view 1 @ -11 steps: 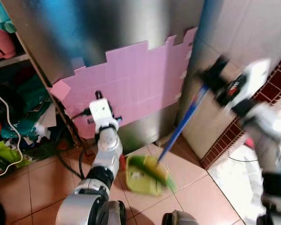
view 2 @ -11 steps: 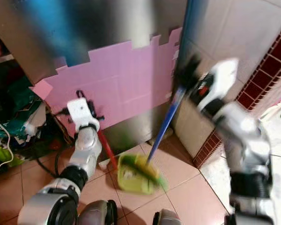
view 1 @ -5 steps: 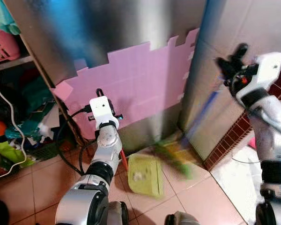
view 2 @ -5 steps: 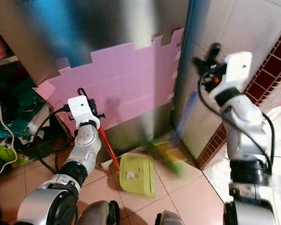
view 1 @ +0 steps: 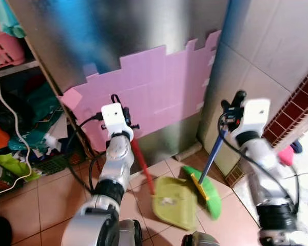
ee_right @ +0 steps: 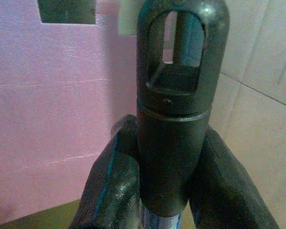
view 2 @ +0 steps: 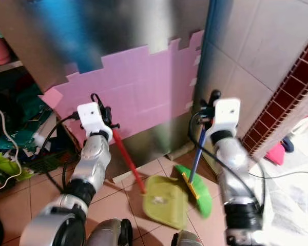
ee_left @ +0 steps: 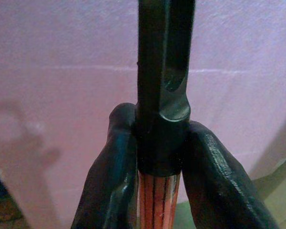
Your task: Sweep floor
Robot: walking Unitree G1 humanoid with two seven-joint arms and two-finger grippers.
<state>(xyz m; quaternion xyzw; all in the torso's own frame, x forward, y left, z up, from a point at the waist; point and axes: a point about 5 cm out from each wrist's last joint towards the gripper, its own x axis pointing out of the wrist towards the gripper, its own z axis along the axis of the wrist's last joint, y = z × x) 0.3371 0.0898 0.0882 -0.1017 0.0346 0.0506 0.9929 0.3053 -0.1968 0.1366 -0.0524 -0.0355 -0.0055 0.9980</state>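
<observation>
A tall steel cabinet (view 1: 118, 36) stands straight ahead, its brushed face catching a blue sheen near the top. A ragged pink sheet (view 1: 159, 87) with stepped edges covers its lower half, one corner curling loose at the left. To the right rises a wall of large pale tiles (view 1: 277, 46), edged below by a slanting band of small dark red tiles (view 1: 297, 102). The floor (view 1: 36, 195) is laid with salmon-coloured square tiles with dark grout. On the left, a shelf (view 1: 13, 66) carries a pink basket (view 1: 5, 48), with heaped green and orange cloth (view 1: 20, 128) beneath and a white cord (view 1: 10, 118) hanging across it. Bright light falls on the far right floor.
</observation>
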